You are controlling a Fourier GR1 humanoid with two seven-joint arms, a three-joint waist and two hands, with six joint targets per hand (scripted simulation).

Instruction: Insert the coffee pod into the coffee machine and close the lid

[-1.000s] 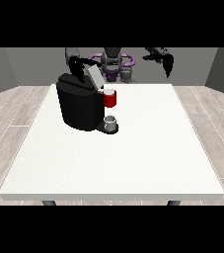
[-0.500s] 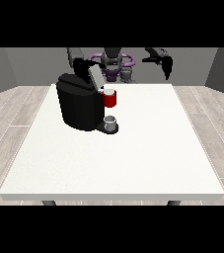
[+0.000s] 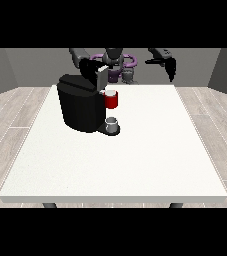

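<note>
White table point(image 3: 135, 160) holds the coffee machine point(image 3: 82, 107); both robot hands' finger positions are unclear.

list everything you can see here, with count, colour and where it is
coffee machine: one, black, on the table's left half towards the robot, lid raised
red part: one, on the machine's front, above the cup
cup: one, grey, on the machine's base under the red part
table: one, white, large, fills the middle of the view
floor: light wood planks, around the table
robot hand at the view's left: one, black, at the raised lid
robot hand at the view's right: one, black, raised in the air over the table's far right edge, holding nothing
</note>
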